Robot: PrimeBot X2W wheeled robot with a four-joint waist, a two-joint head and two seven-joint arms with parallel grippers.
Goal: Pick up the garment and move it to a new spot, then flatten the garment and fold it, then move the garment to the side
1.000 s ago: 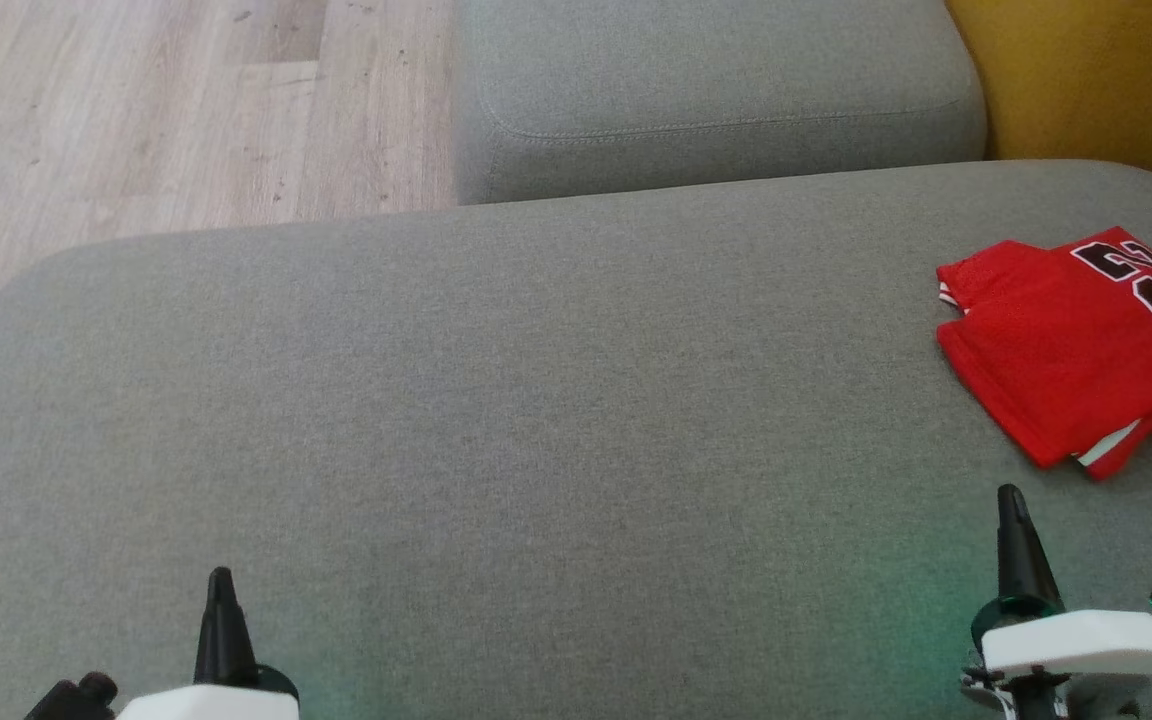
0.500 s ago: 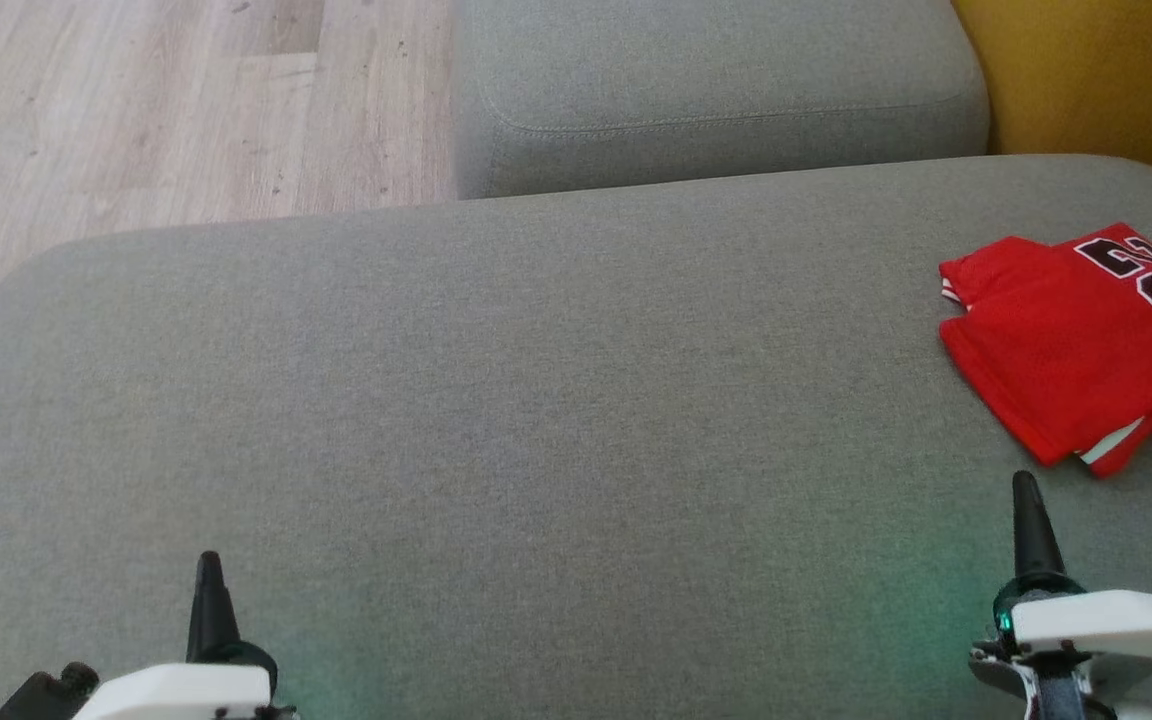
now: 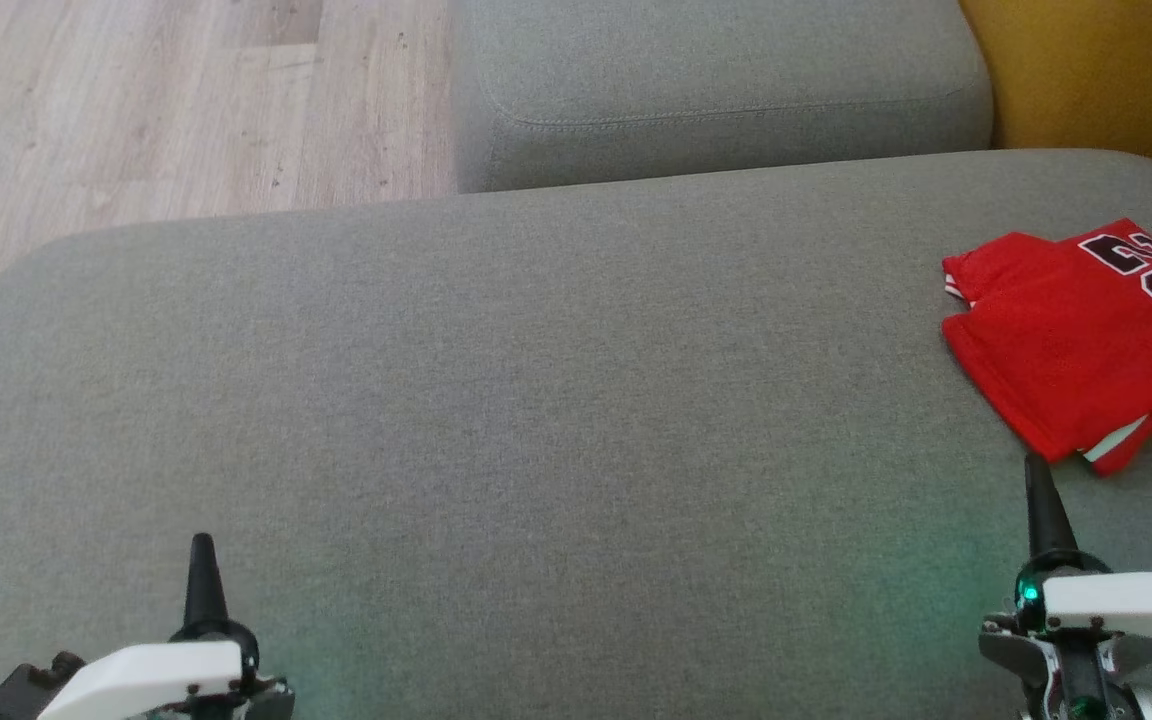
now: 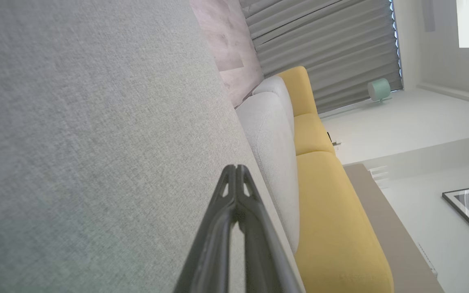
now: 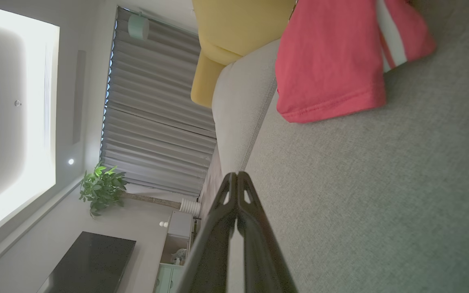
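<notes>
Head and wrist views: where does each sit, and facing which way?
Head view: on the head, down at the grey cushion; left gripper, right gripper at bottom.
Left wrist view: on that wrist, rolled sideways, along the cushion toward yellow sofa; own shut fingers.
Right wrist view: on that wrist, rolled sideways, toward the red jersey; own shut fingers.
Shared: head and right wrist show the red jersey.
</notes>
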